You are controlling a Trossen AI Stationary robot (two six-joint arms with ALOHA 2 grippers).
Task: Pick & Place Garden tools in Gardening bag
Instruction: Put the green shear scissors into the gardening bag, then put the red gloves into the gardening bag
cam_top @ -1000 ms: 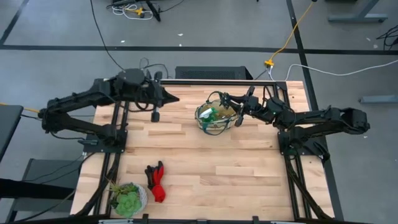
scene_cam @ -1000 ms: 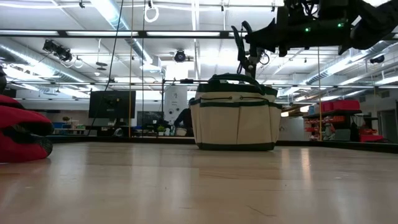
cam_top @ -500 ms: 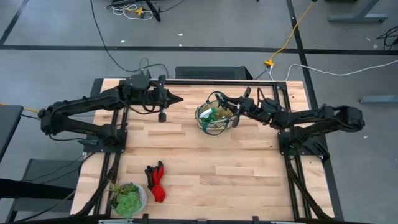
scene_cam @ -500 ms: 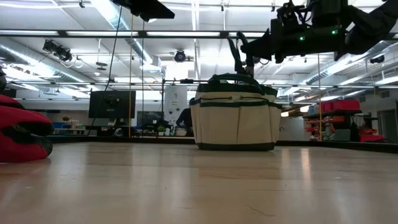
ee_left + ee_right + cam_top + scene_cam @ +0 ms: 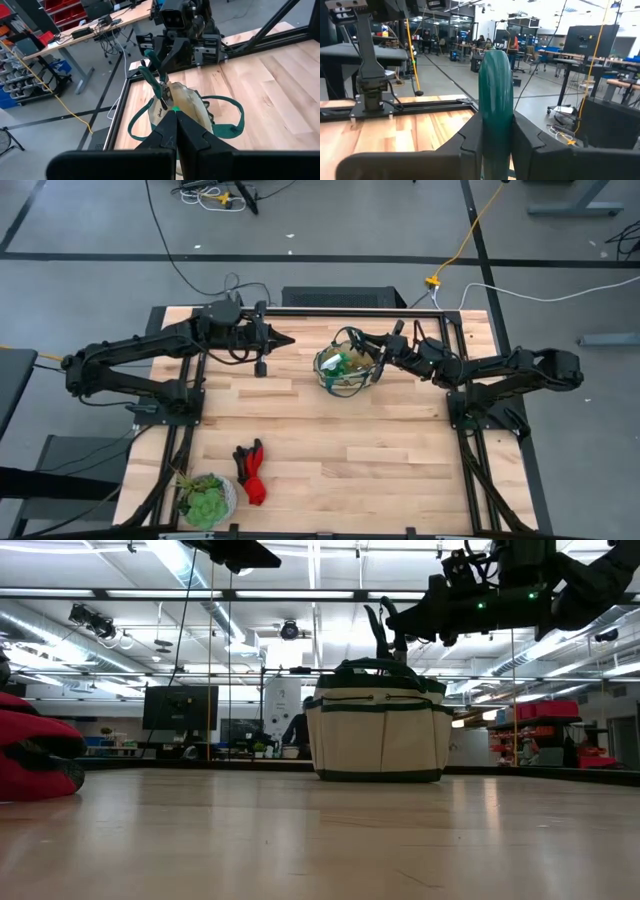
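Our right tool [image 5: 381,360] is clamped on the stiff, dark green-handled pruning shears [image 5: 152,75], gripped by one smooth, slippery handle above the soft round tan fabric gardening bag [image 5: 378,735] on the desk; left tool [image 5: 285,338] closed, empty.

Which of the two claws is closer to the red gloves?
The left gripper, though both are far off. It hovers shut up-table from the red gloves; the right gripper is over the bag, gripping pruning shears.
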